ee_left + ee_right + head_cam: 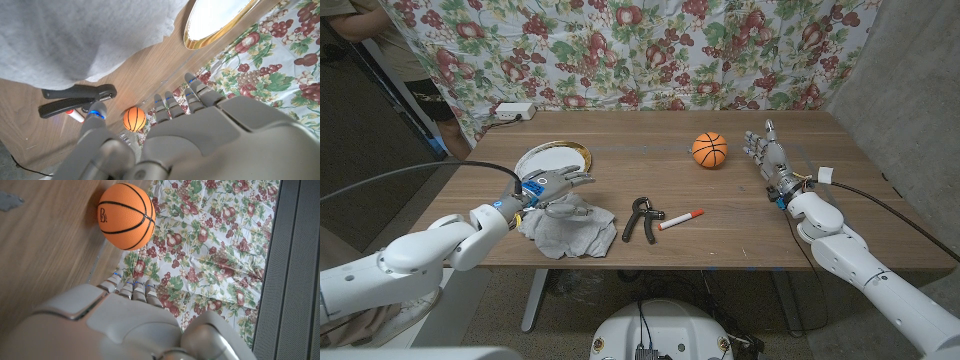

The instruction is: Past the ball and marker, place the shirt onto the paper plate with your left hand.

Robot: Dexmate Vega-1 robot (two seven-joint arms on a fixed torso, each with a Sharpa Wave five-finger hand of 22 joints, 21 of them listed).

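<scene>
I see the grey shirt (568, 228) crumpled on the desk (650, 135) just under my left hand (548, 187), fingers spread, gripping nothing. The paper plate (552, 158) lies just beyond that hand. My right hand (767, 150) stands open beside the basketball (710, 150). The marker (681, 219) lies between.

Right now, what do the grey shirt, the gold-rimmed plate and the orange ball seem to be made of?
Grey shirt: soft matte fabric, crumpled in folds. Gold-rimmed white plate: likely paper, glossy rim. Orange ball: probably rubber, black seams, slight sheen.
</scene>
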